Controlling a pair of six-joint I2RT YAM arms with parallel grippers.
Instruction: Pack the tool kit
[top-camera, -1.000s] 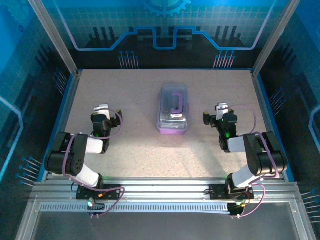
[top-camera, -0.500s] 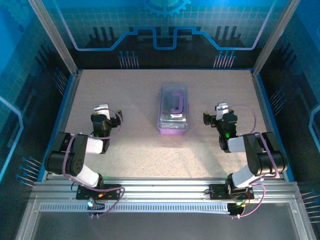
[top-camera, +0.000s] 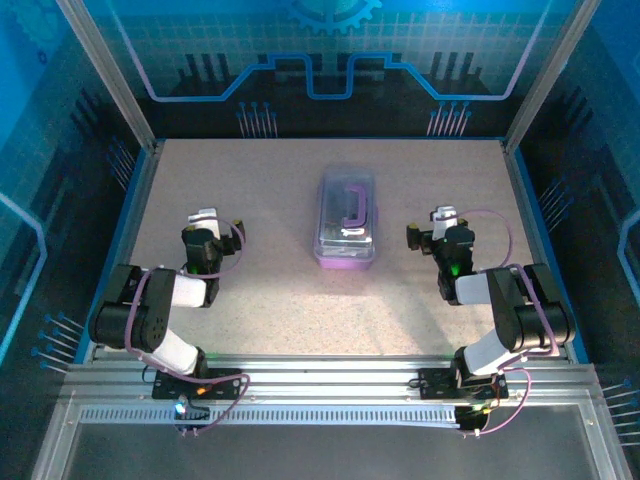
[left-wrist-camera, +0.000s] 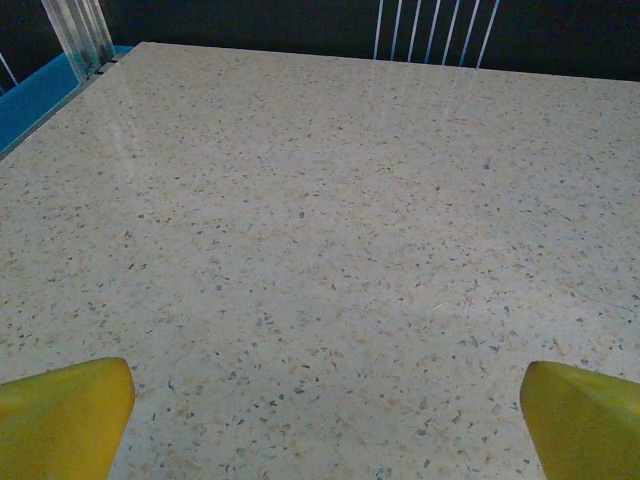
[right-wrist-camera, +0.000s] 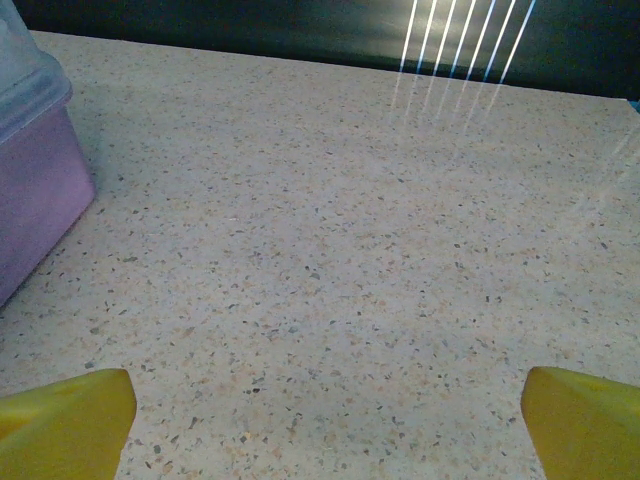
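Two robot arms sit folded at the near edge of a speckled beige table (top-camera: 290, 310), seen from above. The tool kit (top-camera: 347, 232) lies flat between them, about midway from the front of the table to the back. It is a small rectangular case with its long sides running away from the arms. Its clear lid (top-camera: 347, 190) is down, and a purple handle (top-camera: 353, 208) lies on top. The left gripper (top-camera: 205, 216) rests low over the table, well apart from the case, with a broad stretch of bare surface between them. The right gripper (top-camera: 443, 217) is near the case's right side but not touching it, leaving a narrower strip of open table. Both grippers point toward the far end, and each has its fingers spread wide with nothing between them. In the left wrist view, two yellow fingers (left-wrist-camera: 60, 415) show at the bottom corners, and bare table runs ahead to the dark back wall (left-wrist-camera: 250, 20). A blue side rim (left-wrist-camera: 40, 95) and a grey metal post stand at the far left corner. In the right wrist view, the case's purple base (right-wrist-camera: 35, 200) sits at the left edge, just beside the left finger's line and apart from it. The rest of the table ahead lies open up to the back edge. From above, blue rims (top-camera: 128, 210) border the left and right sides. A metal rail (top-camera: 330, 385) carrying the arm bases closes the near side.
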